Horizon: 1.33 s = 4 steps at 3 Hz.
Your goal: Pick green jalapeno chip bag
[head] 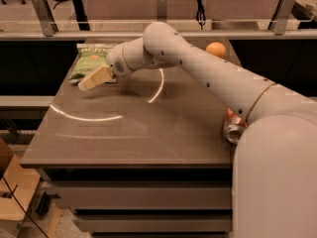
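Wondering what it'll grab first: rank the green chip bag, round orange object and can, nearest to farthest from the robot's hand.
The hand is over the table's far-left part.
1. Green chip bag, just behind it, far-left corner.
2. Round orange object, far right edge.
3. Can, near right side.

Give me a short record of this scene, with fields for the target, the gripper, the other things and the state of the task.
target: green jalapeno chip bag, lying flat at the far left corner of the table
gripper: gripper, low over the table at the bag's near edge; contact cannot be told
other things: orange round object at the far right; soda can on its side at the right edge, partly hidden by the arm
task state: bag not yet lifted
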Available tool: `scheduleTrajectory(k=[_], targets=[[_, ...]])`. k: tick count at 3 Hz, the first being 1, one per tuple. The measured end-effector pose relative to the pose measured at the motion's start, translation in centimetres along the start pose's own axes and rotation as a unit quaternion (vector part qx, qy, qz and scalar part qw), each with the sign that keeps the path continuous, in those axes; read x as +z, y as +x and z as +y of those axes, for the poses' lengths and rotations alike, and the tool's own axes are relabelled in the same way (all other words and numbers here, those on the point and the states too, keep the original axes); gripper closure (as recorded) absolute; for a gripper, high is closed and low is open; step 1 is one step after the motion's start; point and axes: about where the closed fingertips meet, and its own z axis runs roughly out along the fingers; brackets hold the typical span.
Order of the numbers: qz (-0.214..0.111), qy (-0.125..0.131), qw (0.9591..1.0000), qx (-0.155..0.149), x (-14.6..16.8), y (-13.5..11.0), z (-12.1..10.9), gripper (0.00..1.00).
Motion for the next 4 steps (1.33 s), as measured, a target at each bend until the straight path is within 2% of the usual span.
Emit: scheduleTrajectory(k=[1,2,3,4], targets=[[0.000,0.009,1.0000,0.000,0.9,0.3,-1.0,0.19],[0.007,0.015,0.9998,-0.013,1.1,0.2,-1.5,0.42],[0.008,0.024,0.9996,-0.015,0.7,0.4,-1.8,0.65],[-0.002,0.039,0.9991,-0.019,-0.8,-0.6,-2.1,0.88]])
